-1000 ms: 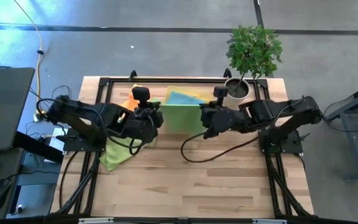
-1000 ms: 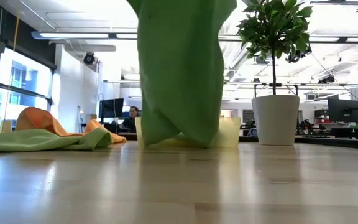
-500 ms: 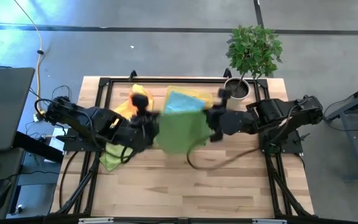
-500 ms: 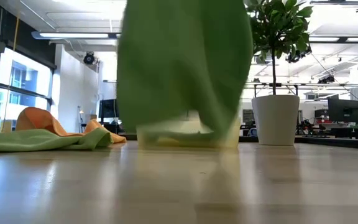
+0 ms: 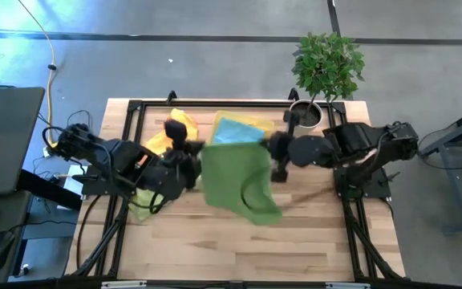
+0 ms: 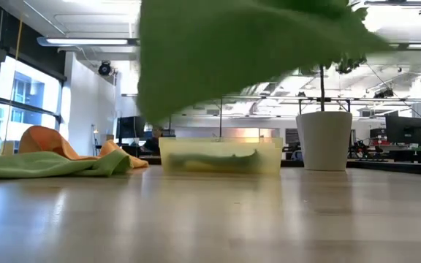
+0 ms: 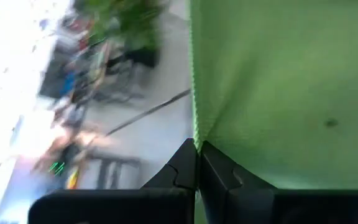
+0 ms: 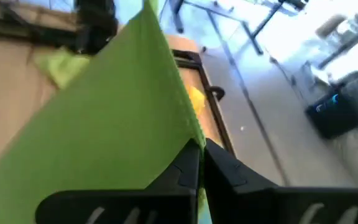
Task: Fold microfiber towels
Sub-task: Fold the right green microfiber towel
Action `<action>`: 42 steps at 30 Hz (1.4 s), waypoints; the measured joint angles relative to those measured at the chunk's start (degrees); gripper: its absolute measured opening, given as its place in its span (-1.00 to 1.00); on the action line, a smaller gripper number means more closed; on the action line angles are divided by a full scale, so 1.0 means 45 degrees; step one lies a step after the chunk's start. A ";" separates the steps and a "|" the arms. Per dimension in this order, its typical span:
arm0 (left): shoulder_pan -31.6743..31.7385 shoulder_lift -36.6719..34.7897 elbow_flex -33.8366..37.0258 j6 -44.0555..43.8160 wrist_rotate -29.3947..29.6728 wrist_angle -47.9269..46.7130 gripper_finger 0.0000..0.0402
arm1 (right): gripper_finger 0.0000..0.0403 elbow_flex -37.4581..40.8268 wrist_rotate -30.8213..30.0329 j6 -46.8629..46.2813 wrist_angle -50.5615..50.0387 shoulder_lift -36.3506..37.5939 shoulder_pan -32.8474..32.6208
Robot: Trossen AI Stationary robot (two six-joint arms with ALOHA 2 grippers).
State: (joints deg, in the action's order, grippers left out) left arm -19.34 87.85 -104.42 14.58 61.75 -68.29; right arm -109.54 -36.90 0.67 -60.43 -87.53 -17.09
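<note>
Both end effectors pinch corners of one green towel (image 5: 235, 181) and hold it spread in the air above the middle of the bench (image 5: 295, 249). The left end effector (image 5: 192, 154) grips its 9 o'clock corner, the right end effector (image 5: 273, 154) its 3 o'clock corner. A blue towel (image 5: 235, 128) lies in the yellow tray (image 6: 269, 155) at 12 o'clock. A second green towel (image 6: 42, 165) and an orange towel (image 6: 46, 139) lie at 9 o'clock. A potted plant (image 5: 326, 68) stands at 1 o'clock.

Two matte black jointed arms are showing rounded housings at each joint. The left end effector (image 7: 197, 163) and right end effector (image 8: 201, 163) are each showing two dark, angular fingers. Black cables are trailing from both bases.
</note>
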 joint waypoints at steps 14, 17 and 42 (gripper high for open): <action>0.0364 0.0001 0.0015 0.1527 -0.1386 0.0082 -1.00 | -1.00 -0.0009 0.2044 0.1686 -0.1643 -0.0071 -0.0016; 0.0894 0.0005 0.0015 0.1996 -0.0902 0.0101 -1.00 | -1.00 -0.0009 0.1323 0.2667 -0.1899 -0.0076 0.0383; -0.1331 0.2735 0.0146 -0.4978 -0.8889 -0.0739 -1.00 | -1.00 0.3219 0.6191 -0.2090 -0.0715 -0.1732 -0.1948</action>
State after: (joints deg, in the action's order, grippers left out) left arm -25.33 100.16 -103.77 -7.82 21.75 -71.62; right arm -95.06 -9.04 -8.74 -63.65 -95.33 -25.85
